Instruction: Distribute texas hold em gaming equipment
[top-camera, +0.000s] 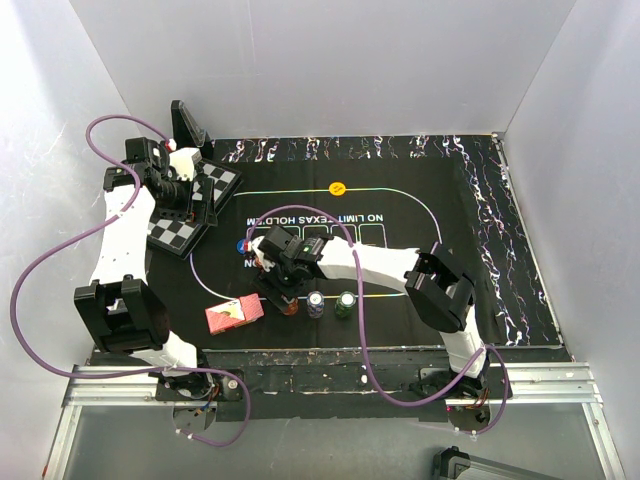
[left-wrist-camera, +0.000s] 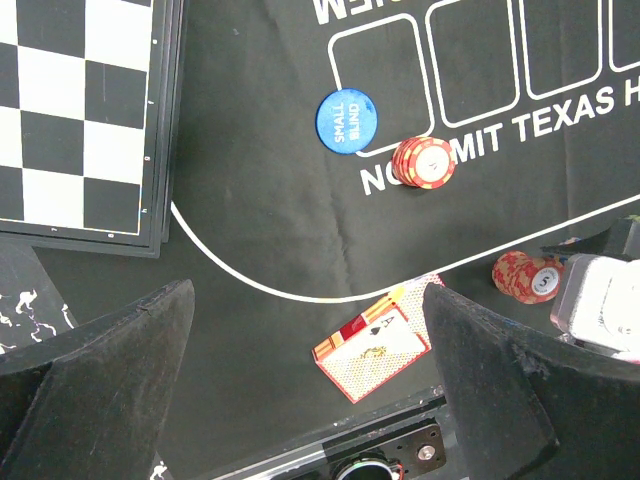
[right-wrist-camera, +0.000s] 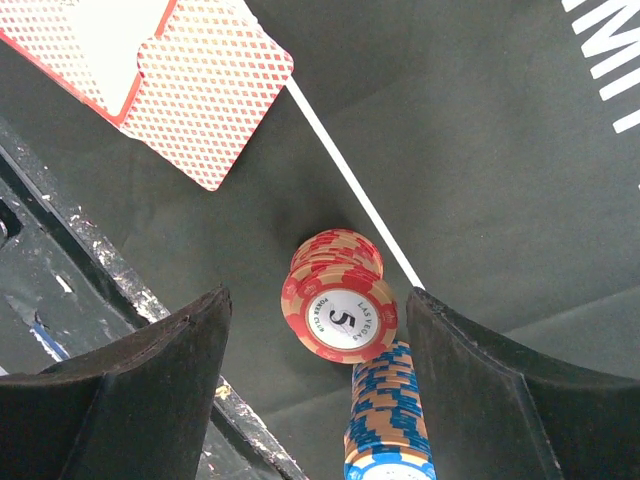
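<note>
Right gripper (right-wrist-camera: 318, 302): my dark padded fingers (right-wrist-camera: 130, 400) stand apart, one on each side of the red chip stack (right-wrist-camera: 335, 285), with a gap on both sides; I clamp nothing.
Red chip stack: red and tan striped edges, white centre reading 5 and LAS VEGAS, standing beside the white line of the mat (right-wrist-camera: 480, 150).
Blue-white chip stack (right-wrist-camera: 388, 420): just beside the red one, at 5 o'clock.
Cards (right-wrist-camera: 200, 80): red-pink diamond-patterned backs, at 11 o'clock from the red stack, apart from it.
Left gripper (left-wrist-camera: 308, 292): my fingers are spread wide, nothing between them.
Left wrist view: blue disc (left-wrist-camera: 346, 121) printed SMALL BLIND, second red stack (left-wrist-camera: 423, 162) just beside it at 4 o'clock, a face-up card marked A on the cards, chessboard (left-wrist-camera: 80, 110) at 10 o'clock.
Top view only: green chip stack (top-camera: 345, 303) at 3 o'clock of the blue-white one; yellow disc (top-camera: 338, 187) at 12 o'clock, on the far white line.
</note>
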